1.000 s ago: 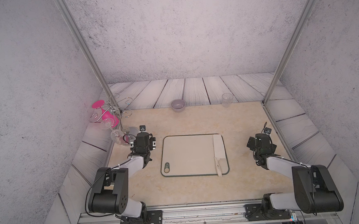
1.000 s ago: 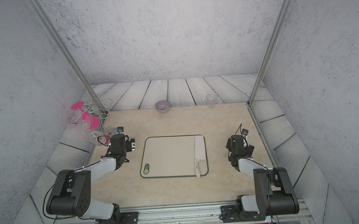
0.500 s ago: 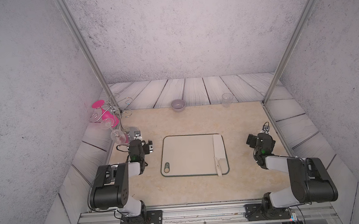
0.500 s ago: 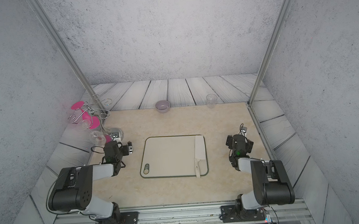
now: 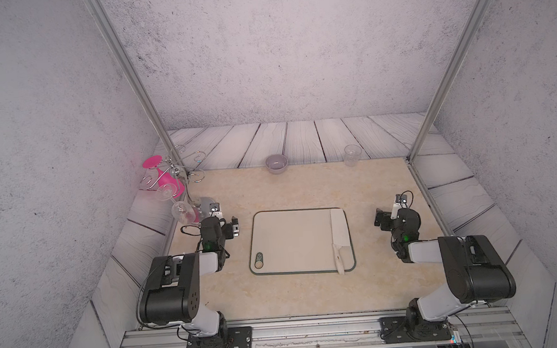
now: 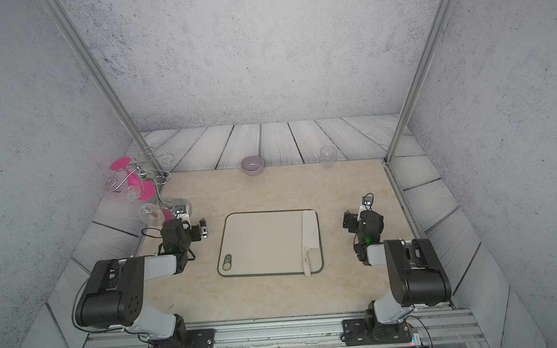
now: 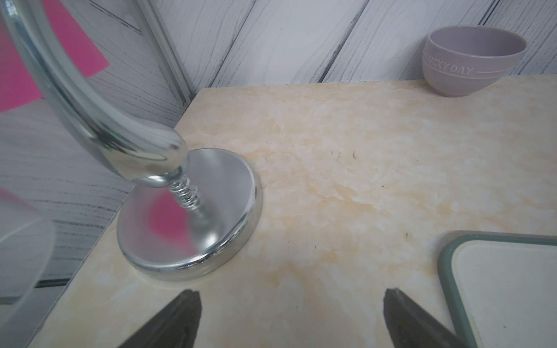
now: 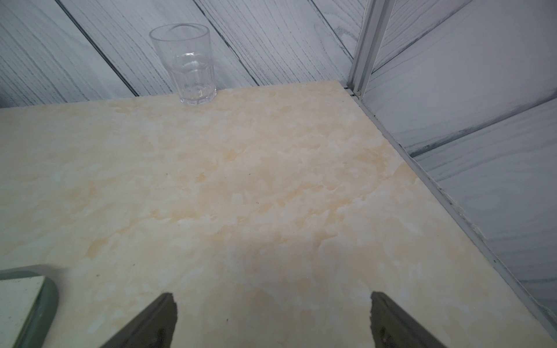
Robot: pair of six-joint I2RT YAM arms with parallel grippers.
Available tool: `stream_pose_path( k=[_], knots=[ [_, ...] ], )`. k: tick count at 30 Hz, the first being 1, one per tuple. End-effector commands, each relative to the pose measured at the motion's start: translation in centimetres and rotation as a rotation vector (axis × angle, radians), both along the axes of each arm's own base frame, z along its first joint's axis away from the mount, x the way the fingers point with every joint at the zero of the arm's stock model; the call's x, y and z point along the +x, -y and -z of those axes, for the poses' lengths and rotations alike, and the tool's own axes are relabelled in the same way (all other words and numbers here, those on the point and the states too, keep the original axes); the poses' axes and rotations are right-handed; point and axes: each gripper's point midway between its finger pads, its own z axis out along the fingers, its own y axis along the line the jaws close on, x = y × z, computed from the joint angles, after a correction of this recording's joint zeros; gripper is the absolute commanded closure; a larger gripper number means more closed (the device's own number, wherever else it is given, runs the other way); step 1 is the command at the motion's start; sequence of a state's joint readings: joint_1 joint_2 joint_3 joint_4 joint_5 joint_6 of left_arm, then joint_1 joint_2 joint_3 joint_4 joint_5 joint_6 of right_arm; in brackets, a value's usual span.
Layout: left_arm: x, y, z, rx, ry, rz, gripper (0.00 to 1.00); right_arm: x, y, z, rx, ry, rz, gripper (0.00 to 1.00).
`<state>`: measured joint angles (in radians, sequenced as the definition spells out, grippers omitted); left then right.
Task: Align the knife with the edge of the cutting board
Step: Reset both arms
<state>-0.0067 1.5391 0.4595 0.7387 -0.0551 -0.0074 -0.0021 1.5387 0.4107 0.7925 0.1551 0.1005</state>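
While left tool and right tool gape empty, I see knife along frame-right edge of cutting board.

Left arm folded tight, elbow raised at the rear, forearm low, wrist forward. Left gripper points ahead, jaws spread wide, nothing between them; fingertips sit well apart in the left wrist view. Right arm in the same folded pose. Right gripper points ahead too, jaws wide, empty; fingertips well apart in the right wrist view.
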Motion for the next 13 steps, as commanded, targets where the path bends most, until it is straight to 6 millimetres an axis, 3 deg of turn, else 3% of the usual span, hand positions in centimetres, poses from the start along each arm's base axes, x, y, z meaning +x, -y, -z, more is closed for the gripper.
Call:
stream_pose_path(
  k=[1, 13],
  knots=[
    [0.42, -0.05, -0.95, -0.007, 0.032, 0.002, 0.0, 0.39, -0.34, -0.72, -0.001, 0.012, -0.019, 0.01],
    [0.41, -0.1, -0.98, -0.007, 0.032, 0.001, 0.0, 0.46, -0.27, -0.74, -0.003, 0.003, -0.014, 0.01]
  ],
)
